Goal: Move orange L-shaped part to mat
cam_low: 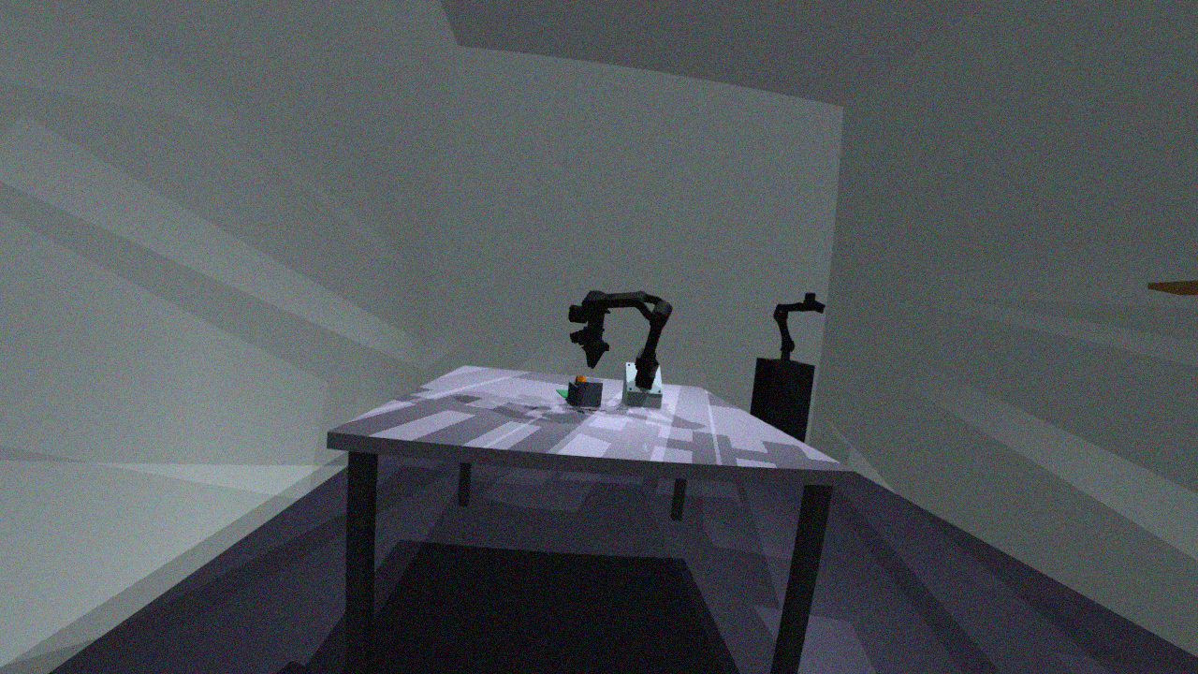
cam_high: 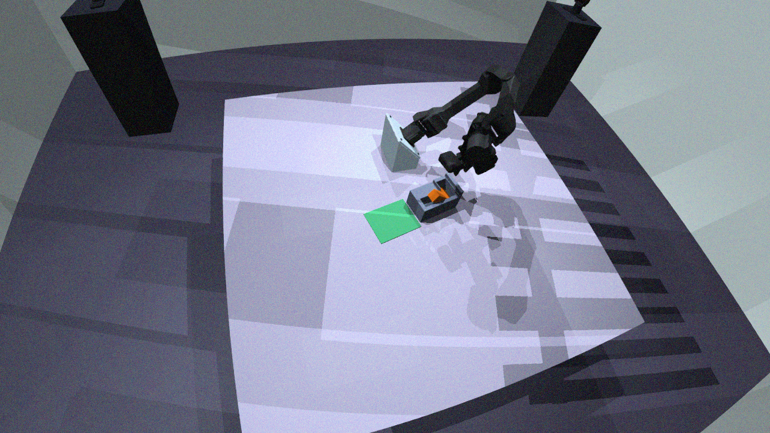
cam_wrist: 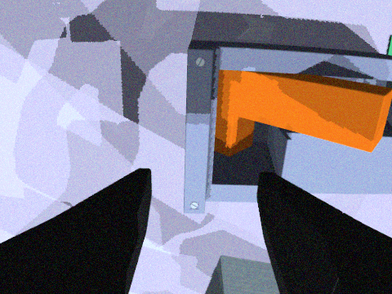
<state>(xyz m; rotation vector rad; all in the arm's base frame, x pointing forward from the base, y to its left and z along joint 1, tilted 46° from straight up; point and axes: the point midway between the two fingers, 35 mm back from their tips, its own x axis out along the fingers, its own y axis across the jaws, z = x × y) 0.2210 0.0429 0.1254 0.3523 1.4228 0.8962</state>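
Observation:
The orange L-shaped part (cam_high: pixel 436 193) (cam_low: pixel 580 379) (cam_wrist: pixel 305 104) lies tilted in the grey tray (cam_high: pixel 431 212) (cam_low: pixel 588 394) (cam_wrist: pixel 198 87). Its L-shaped end is down in the pocket and its long end sticks up above the rim. My gripper (cam_high: pixel 449 161) (cam_low: pixel 591 361) (cam_wrist: pixel 205 182) hangs above the tray's edge near the L-shaped end, clear of the part. Its fingers stand apart with nothing between them. The green mat (cam_high: pixel 391 221) (cam_low: pixel 560 392) (cam_wrist: pixel 390 45) lies flat beside the tray, on the side away from the gripper.
The arm's pale grey base block (cam_high: pixel 398 145) (cam_low: pixel 643 393) stands close behind the tray. Two tall black pillars (cam_high: pixel 121 64) (cam_high: pixel 559 53) stand off the table's far corners; one (cam_low: pixel 782 398) carries a small second arm.

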